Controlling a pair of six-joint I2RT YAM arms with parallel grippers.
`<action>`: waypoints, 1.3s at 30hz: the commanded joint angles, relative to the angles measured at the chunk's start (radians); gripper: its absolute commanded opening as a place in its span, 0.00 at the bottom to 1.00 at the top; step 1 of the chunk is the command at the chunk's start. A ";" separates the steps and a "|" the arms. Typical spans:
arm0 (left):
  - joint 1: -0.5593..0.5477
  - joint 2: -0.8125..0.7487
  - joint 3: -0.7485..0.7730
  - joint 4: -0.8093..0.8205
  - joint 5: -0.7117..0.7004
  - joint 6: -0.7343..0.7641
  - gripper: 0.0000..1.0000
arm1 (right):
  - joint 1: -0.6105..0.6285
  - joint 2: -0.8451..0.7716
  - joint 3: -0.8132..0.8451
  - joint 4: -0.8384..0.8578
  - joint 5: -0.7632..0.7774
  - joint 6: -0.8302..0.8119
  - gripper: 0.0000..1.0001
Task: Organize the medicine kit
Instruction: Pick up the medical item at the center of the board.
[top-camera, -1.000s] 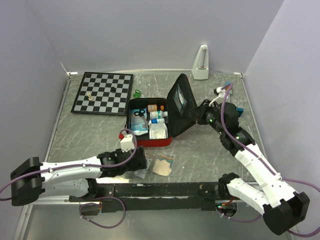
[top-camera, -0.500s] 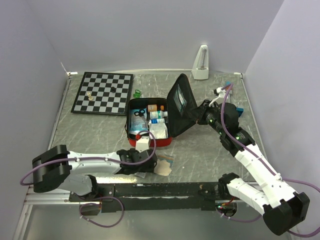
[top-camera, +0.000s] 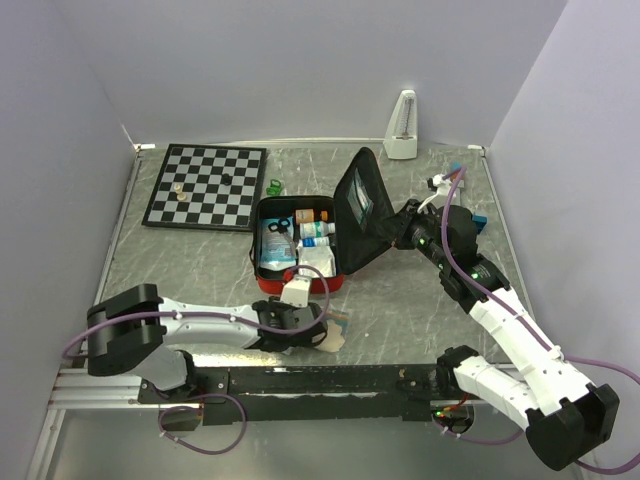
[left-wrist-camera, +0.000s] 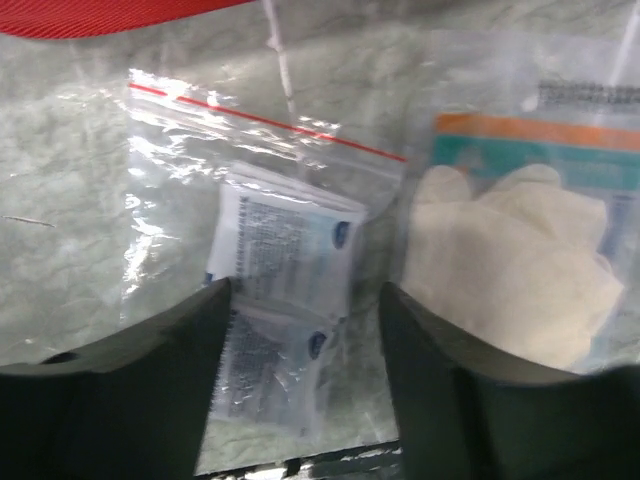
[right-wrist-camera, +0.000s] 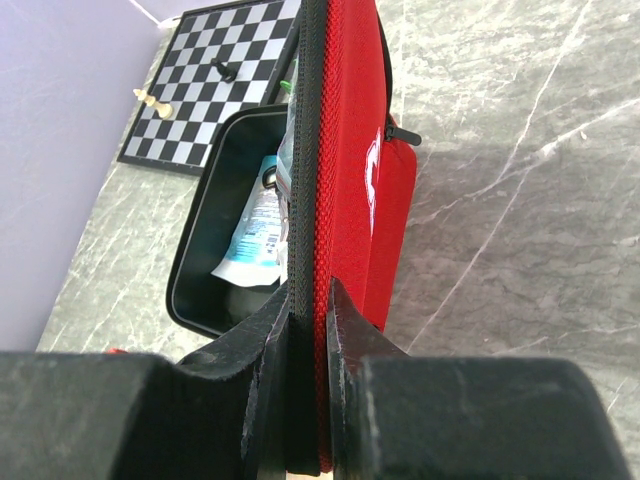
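Over the last second the left arm has swung to the right along the near edge of the desk, and the left jaws have come over the two plastic bags lying just in front of the medicine kit, narrowing on the way.

In the left wrist view those jaws stand apart, one finger on each side of a clear zip bag of white sachets, low over it (whether they press on the plastic I cannot tell). Nothing is gripped between them. Just beside this bag, to its right in that view, lies a second bag holding a pale glove.

The right arm reaches in from the right. Its jaws are clamped on the free edge of the kit's red lid, one finger on the black inside face and one on the red outside, holding the lid propped up.

The kit sits open in the middle of the desk, just right of the chessboard, with small bottles and packets in its tray.
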 joint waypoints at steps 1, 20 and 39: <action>-0.045 0.067 0.006 -0.084 -0.038 -0.062 0.75 | 0.023 0.031 -0.033 -0.115 -0.083 0.008 0.15; -0.111 0.170 0.063 -0.182 -0.108 -0.133 0.38 | 0.023 0.030 -0.033 -0.118 -0.083 0.005 0.15; -0.180 -0.294 0.154 -0.241 -0.187 -0.182 0.01 | 0.023 0.041 -0.022 -0.110 -0.097 0.013 0.15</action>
